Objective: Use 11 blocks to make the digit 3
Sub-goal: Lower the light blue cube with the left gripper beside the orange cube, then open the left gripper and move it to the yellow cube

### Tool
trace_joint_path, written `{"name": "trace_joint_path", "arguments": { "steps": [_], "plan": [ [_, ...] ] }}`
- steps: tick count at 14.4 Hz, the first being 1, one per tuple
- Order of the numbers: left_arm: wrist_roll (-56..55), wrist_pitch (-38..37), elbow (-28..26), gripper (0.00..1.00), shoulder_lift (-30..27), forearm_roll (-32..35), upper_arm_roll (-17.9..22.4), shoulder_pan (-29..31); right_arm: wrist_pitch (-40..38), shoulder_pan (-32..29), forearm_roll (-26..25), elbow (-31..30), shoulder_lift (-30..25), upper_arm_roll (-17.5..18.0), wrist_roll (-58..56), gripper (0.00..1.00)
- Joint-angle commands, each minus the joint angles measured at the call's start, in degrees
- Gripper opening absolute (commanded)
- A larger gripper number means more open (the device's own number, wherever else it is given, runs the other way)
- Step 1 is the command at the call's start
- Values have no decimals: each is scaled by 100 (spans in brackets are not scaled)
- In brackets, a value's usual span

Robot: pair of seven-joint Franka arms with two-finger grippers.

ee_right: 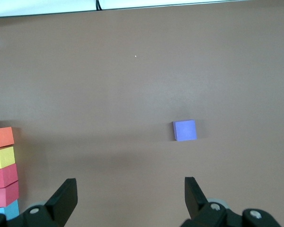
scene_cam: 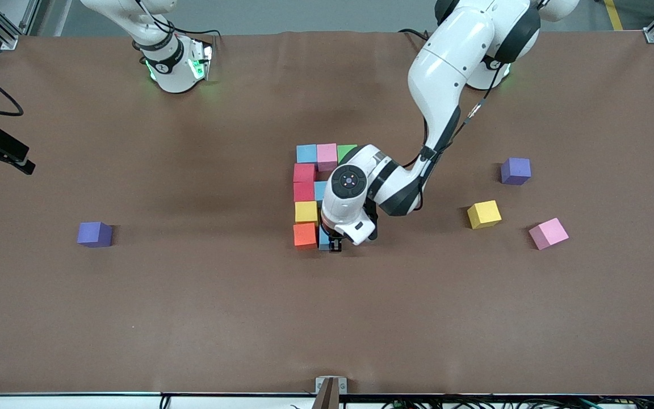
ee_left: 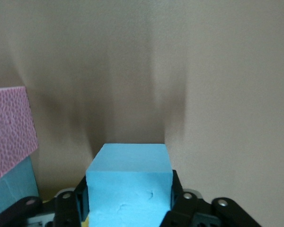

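Blocks stand together mid-table: light blue [scene_cam: 306, 153], pink [scene_cam: 327, 156] and green [scene_cam: 345, 151] in a row. From that row a column of red [scene_cam: 304, 172], red [scene_cam: 304, 191], yellow [scene_cam: 306, 212] and orange [scene_cam: 305, 235] runs toward the front camera. Another light blue block [scene_cam: 320, 190] sits beside the second red, half hidden by the left arm. My left gripper [scene_cam: 332, 245] is letting go of a light blue block [ee_left: 130, 189] set low beside the orange one. My right gripper [ee_right: 130, 198] is open and empty, up near its base.
A loose yellow block [scene_cam: 483, 214] and a loose pink block [scene_cam: 548, 233] lie toward the left arm's end. A purple cube [scene_cam: 515, 171] sits near them. Another purple cube [scene_cam: 95, 234] lies toward the right arm's end.
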Motion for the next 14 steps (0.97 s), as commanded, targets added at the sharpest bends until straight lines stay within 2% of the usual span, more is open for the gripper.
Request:
{"name": "trace_joint_path", "arguments": {
  "steps": [1, 6, 8, 10, 14],
  "plan": [
    [142, -316, 167, 100, 27, 242, 70, -108, -13, -169, -54, -88, -137, 125, -35, 100],
    [774, -852, 132, 100, -639, 294, 35, -65, -31, -117, -54, -97, -137, 151, -35, 100],
    [1493, -1001, -61, 100, -1052, 286, 35, -12, -179, -125, -45, -97, -137, 160, -44, 100],
    [2221, -1526, -228, 100, -1465, 286, 26, 277, -180, -116, -28, -88, -137, 160, -35, 100],
    [4242, -1626, -1280, 100, -2361, 286, 17, 1005, -127, -116, -10, 26, -128, 160, -35, 100]
  ]
}}
